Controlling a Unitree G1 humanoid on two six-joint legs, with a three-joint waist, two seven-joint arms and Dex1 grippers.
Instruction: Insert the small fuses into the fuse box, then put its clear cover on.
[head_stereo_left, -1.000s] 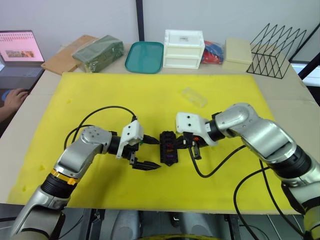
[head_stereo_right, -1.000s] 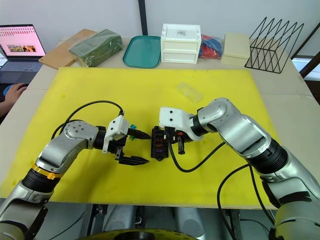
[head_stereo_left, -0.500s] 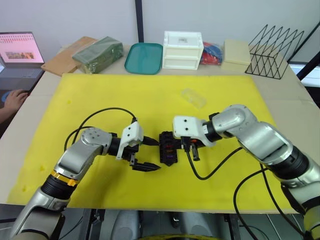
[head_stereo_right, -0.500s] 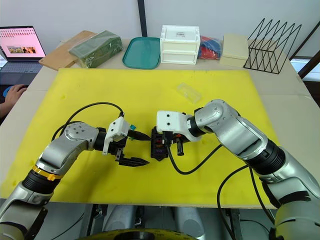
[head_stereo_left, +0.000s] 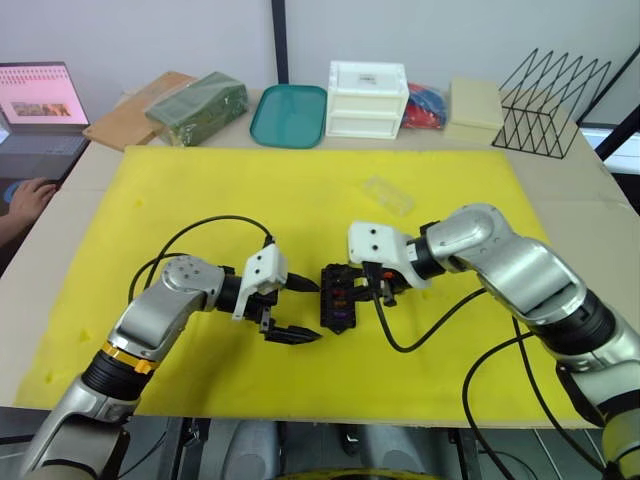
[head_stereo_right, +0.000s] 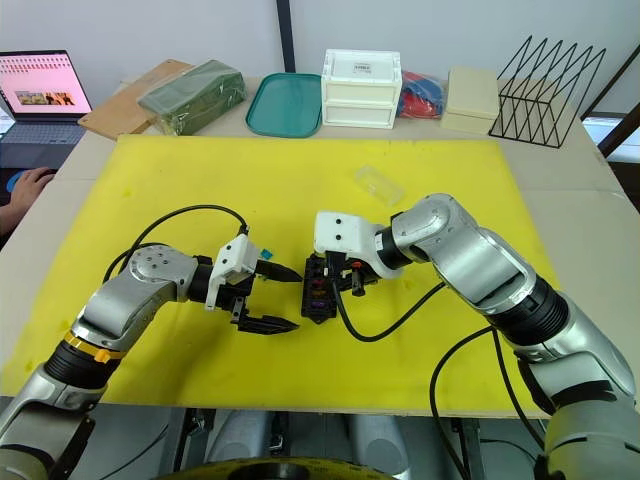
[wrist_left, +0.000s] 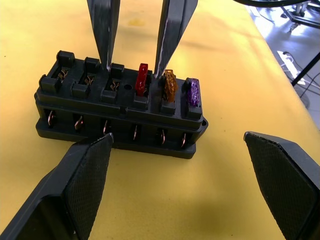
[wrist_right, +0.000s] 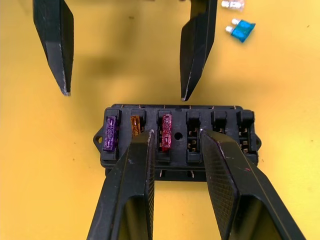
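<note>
Arms: silver-grey metal shells, black joints, orange ring on left forearm. White housing at each wrist. Black cables loop from wrists. Left tool (head_stereo_left: 290, 310) and right tool (wrist_right: 172, 150): black, textured pads.

The right gripper (wrist_right: 172, 140) has shifted slightly over the fuse box (wrist_right: 175, 137)

Matt black plastic fuse box (wrist_left: 120, 112) with translucent plastic fuses (wrist_left: 192, 92) on seemingly foam-like yellow mat (head_stereo_left: 300, 190).
</note>
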